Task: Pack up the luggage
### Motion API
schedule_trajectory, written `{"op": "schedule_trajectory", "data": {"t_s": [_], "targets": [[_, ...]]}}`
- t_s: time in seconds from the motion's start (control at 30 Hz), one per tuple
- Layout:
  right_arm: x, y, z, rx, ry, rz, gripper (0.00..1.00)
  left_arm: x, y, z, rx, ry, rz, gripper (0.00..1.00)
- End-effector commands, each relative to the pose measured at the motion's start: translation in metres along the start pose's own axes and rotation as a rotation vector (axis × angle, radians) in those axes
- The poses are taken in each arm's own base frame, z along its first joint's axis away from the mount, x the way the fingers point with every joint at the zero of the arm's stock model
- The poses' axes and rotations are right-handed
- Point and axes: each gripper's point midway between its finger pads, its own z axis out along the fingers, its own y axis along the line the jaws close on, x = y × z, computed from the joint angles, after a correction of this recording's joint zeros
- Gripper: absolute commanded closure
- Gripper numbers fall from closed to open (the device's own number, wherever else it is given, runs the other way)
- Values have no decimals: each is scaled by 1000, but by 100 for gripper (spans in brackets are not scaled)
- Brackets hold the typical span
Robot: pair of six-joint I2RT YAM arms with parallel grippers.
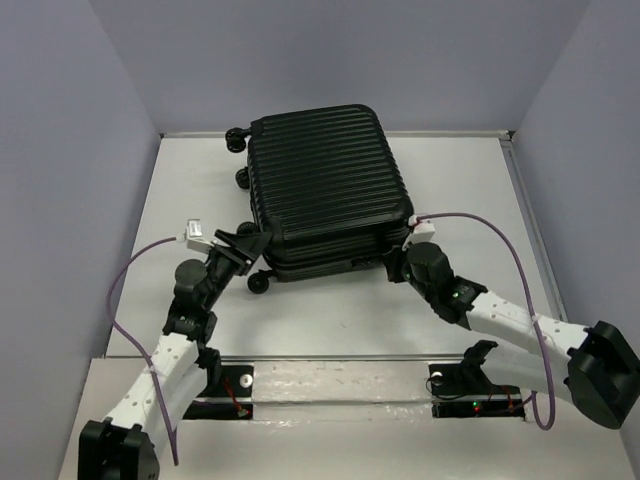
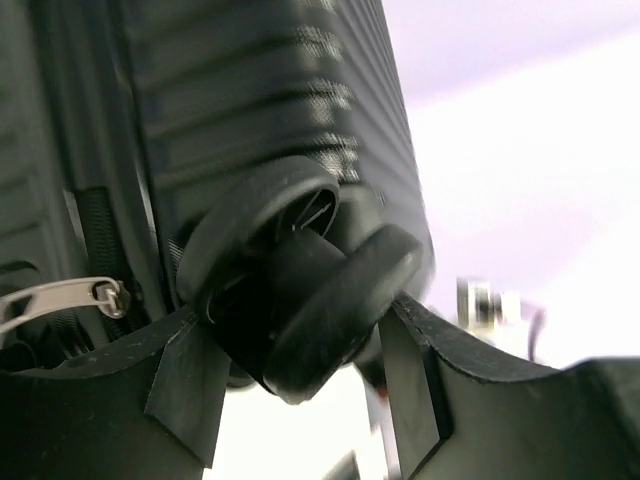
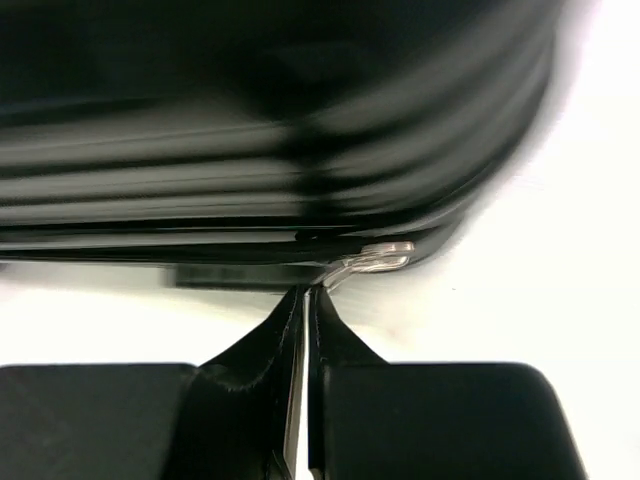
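Note:
The luggage (image 1: 325,185) is a black ribbed hard-shell suitcase lying flat and closed in the middle of the table. My left gripper (image 1: 247,255) is at its near left corner, and in the left wrist view (image 2: 300,370) its jaws stand on either side of a black double wheel (image 2: 310,290) and press against it. My right gripper (image 1: 405,252) is at the near right corner. In the right wrist view (image 3: 310,292) its fingers are pinched on a silver zipper pull (image 3: 380,258) at the shell's seam (image 3: 250,240).
A second silver zipper pull (image 2: 60,297) hangs by the seam left of the held wheel. More wheels (image 1: 237,140) stick out at the suitcase's far left. Lilac walls close in the white table (image 1: 330,310) on three sides. Purple cables (image 1: 500,235) loop above both arms.

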Motion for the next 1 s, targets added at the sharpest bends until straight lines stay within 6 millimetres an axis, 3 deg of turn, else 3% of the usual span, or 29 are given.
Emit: {"op": "schedule_trajectory", "data": {"t_s": [0.0,0.03,0.07,0.13,0.17,0.2,0.23,0.33,0.4,0.47,0.53,0.57,0.63,0.7,0.73,0.77,0.8,0.83,0.87,0.97], "targets": [[-43,70,-9,-302,-83,53,93,72,-24,-16,119,258,72,94],[-43,104,-16,-433,-120,70,93,76,-31,-16,142,262,73,94],[-17,114,-6,-446,-77,70,93,81,-30,-14,132,278,69,94],[-3,149,-6,-490,-79,55,93,89,-41,-14,173,302,65,94],[29,165,1,-472,-26,-39,93,92,-40,-11,160,313,58,94],[34,173,6,-454,-10,-69,93,95,-42,-11,165,324,59,94],[20,191,9,-460,-23,-74,93,99,-48,-12,181,334,60,94],[25,211,10,-556,-21,-72,93,101,-62,-14,218,348,66,94],[29,213,9,-578,-11,-67,93,96,-68,-13,227,328,99,94],[34,193,2,-524,4,-76,93,88,-66,-8,175,304,140,94],[16,158,-8,-406,-33,-79,93,83,-71,-9,185,290,160,94],[23,134,-12,-362,-19,-88,93,82,-71,-8,181,287,163,94],[15,100,-20,-312,-34,-55,93,81,-68,-7,164,283,165,94],[3,26,-23,-166,-65,26,93,81,-63,-4,151,275,160,94],[5,24,-32,-184,-69,34,93,80,-63,-4,151,271,160,94],[-5,-5,-32,-111,-107,72,93,80,-61,-3,147,270,162,94],[-16,-15,-40,-107,-155,92,90,78,-61,-2,144,257,165,94],[-22,-28,-41,-70,-172,101,75,77,-60,-2,140,253,166,94],[-31,-53,-39,-1,-197,126,70,74,-61,-2,142,245,169,94],[-38,-68,-30,-2,-162,134,59,71,-63,-2,147,237,171,94]]}}
